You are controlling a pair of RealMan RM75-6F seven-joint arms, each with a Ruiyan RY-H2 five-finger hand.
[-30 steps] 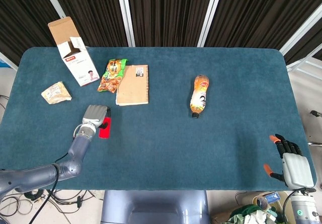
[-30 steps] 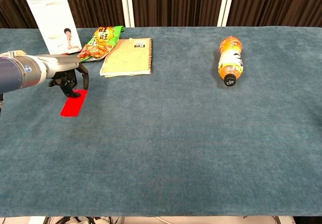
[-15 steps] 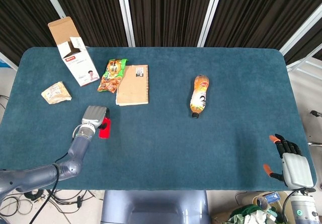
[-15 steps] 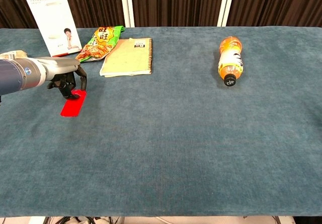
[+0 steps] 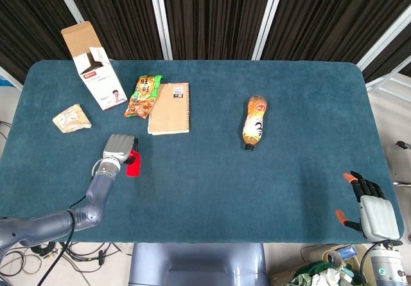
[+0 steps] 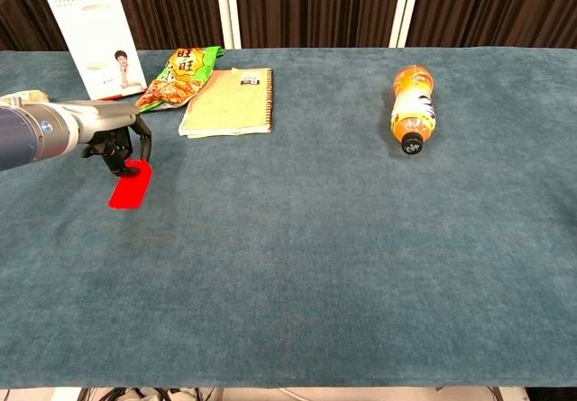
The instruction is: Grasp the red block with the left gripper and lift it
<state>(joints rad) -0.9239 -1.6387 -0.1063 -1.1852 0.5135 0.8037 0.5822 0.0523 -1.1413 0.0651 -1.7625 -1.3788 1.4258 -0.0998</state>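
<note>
Matt cloth, glossy plastic and plain paper around the left hand

The teal table cover [image 5: 212, 183] looks like matt, napped cloth. Under the fingers of the smooth grey metal-look left hand [image 5: 118, 149] lies a flat red block [image 6: 130, 187] with a glossy, smooth face. Beyond that hand are a shiny green-and-orange foil snack bag [image 5: 144, 96], a matt kraft-paper spiral notebook [image 5: 170, 108] and a white cardboard carton [image 5: 95, 74]; farther off, a glossy orange plastic bottle [image 5: 254, 122].

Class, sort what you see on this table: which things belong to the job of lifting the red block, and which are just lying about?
Job: red block; left hand, fingers on the block's far end.
Lying about: open carton; snack bag; notebook; orange bottle; small packet.
</note>
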